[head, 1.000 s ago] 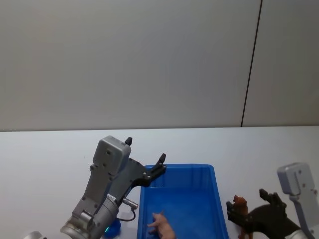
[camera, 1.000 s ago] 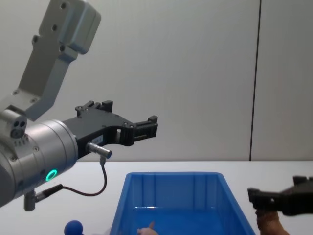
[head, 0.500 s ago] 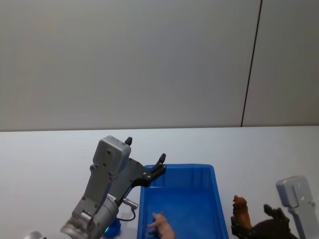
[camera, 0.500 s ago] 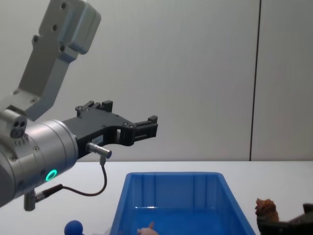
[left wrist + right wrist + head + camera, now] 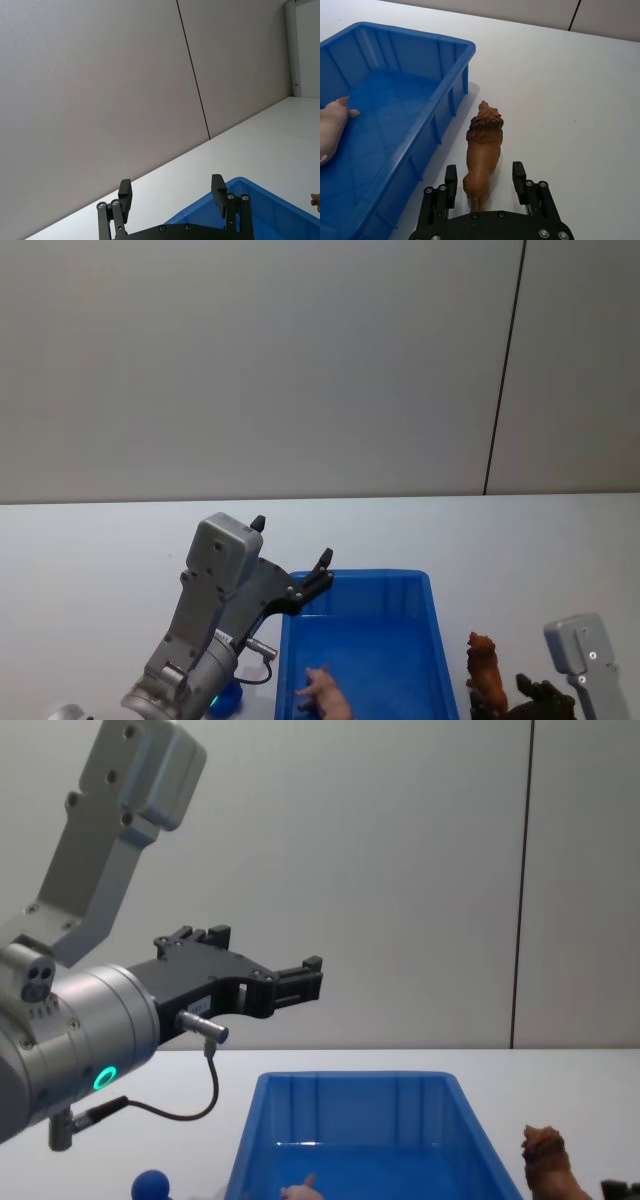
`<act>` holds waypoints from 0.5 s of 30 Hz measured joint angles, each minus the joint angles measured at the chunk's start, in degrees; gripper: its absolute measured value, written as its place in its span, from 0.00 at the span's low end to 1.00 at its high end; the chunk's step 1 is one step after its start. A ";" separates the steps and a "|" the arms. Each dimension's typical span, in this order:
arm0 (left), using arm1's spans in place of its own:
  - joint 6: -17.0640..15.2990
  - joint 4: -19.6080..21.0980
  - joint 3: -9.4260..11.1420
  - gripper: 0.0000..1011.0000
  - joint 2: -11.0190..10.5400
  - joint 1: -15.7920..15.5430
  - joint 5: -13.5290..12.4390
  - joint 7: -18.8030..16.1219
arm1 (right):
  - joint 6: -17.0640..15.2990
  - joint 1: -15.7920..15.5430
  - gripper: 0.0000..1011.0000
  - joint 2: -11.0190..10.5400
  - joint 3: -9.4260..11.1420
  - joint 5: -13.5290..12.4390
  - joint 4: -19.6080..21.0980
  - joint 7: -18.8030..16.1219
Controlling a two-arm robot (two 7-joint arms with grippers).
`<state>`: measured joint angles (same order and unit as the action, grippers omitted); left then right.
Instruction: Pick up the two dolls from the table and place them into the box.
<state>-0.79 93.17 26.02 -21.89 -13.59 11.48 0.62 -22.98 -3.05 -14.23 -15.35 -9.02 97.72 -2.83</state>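
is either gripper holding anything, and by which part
Nothing is held. The right gripper is open, straddling the hind end of the brown doll with gaps either side; the left gripper is open and empty.

Not much else around, honestly. Behind everything we've got a plain grey-white wall (image 5: 250,370), smooth and bare. A thin dark seam (image 5: 505,370) runs down it right of centre, full height, leaning a touch in the head view. In the left wrist view there's also a paler upright strip (image 5: 289,45) past that seam, door frame or trim, we can't tell which. Low on the left in the chest view sits a small blue ball (image 5: 152,1184).
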 joint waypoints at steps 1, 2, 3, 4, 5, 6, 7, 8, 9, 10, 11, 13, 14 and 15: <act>0.00 0.00 0.00 0.99 0.00 0.00 0.00 0.00 | 0.00 0.00 0.68 0.00 0.00 0.00 0.00 0.00; 0.00 0.00 0.00 0.99 0.00 0.00 0.00 0.00 | 0.15 0.04 0.64 0.11 -0.04 0.05 -0.32 -0.08; 0.00 0.00 0.00 0.99 0.00 0.00 0.00 0.00 | 0.29 0.08 0.62 0.21 -0.08 0.08 -0.62 -0.15; 0.00 0.00 0.00 0.99 0.00 0.00 0.00 0.00 | 0.29 0.08 0.58 0.21 -0.08 0.08 -0.62 -0.15; 0.00 0.00 0.00 0.99 0.00 0.00 0.00 0.00 | 0.45 0.10 0.54 0.29 -0.10 0.13 -0.79 -0.20; 0.00 0.00 0.00 0.99 0.00 0.00 0.00 0.00 | 0.52 0.10 0.50 0.33 -0.11 0.16 -0.86 -0.22; 0.00 0.00 0.00 0.99 0.00 0.00 0.00 0.00 | 0.67 0.10 0.47 0.38 -0.12 0.21 -0.92 -0.25; 0.00 0.00 0.00 0.99 0.00 0.00 0.00 0.00 | 0.75 0.10 0.44 0.40 -0.13 0.24 -0.92 -0.27; 0.00 0.00 0.00 0.99 0.00 0.00 0.00 0.00 | 0.83 0.10 0.40 0.41 -0.13 0.27 -0.92 -0.27; 0.00 0.00 0.00 0.99 0.00 0.00 0.00 0.00 | 1.06 0.07 0.40 0.45 -0.13 0.37 -0.91 -0.28; 0.00 0.00 0.00 0.99 0.00 0.00 0.00 0.00 | 1.14 0.05 0.36 0.46 -0.14 0.40 -0.88 -0.29; 0.00 0.00 0.00 0.99 0.00 0.00 0.00 0.00 | 1.57 -0.01 0.29 0.47 -0.15 0.64 -0.41 -0.30; 0.00 0.00 0.00 0.99 0.00 0.00 0.00 0.00 | 1.57 -0.01 0.29 0.47 -0.15 0.64 -0.41 -0.30; 0.00 0.00 0.00 0.99 0.00 0.00 0.00 0.00 | 1.87 -0.05 0.28 0.47 -0.16 0.79 -0.02 -0.31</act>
<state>-0.79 93.18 26.02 -21.89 -13.59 11.48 0.62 -21.11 -3.11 -13.76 -15.51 -8.22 97.70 -3.14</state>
